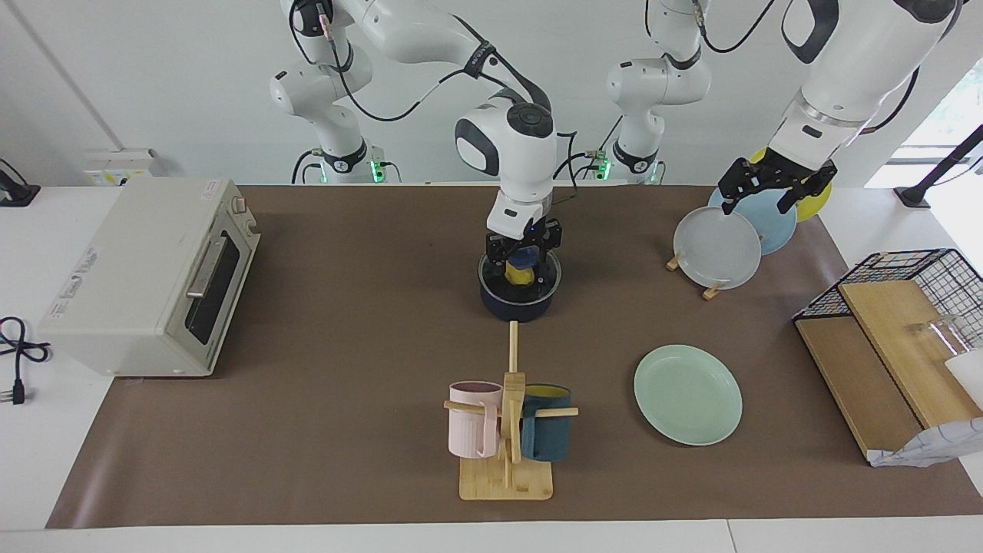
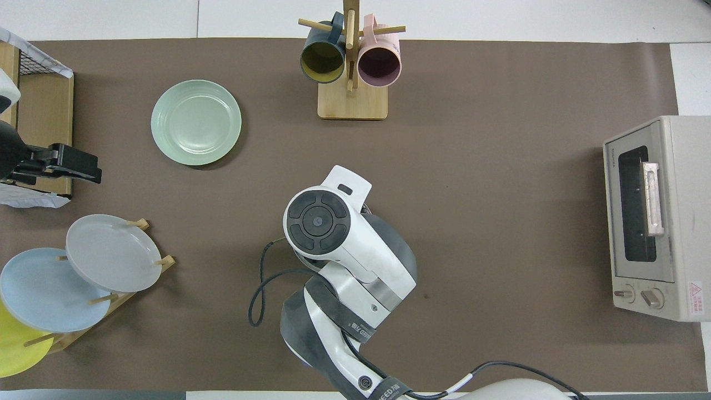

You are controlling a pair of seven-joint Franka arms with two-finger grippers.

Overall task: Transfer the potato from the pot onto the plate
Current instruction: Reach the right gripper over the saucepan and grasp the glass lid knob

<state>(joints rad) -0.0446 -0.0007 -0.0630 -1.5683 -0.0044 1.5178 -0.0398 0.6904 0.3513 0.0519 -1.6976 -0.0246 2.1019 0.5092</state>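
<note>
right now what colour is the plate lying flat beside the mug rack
Pale mint green; the plate lying flat shows best in the overhead view, beside the mug rack.

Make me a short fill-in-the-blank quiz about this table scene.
1. The right gripper is above the ____, around the knob of its lid.
2. The mint-green plate has ____ on it.
3. The left gripper hangs over the ____ of plates.
4. Two mugs hang on the wooden ____.

Missing words: pot; nothing; rack; stand
</note>
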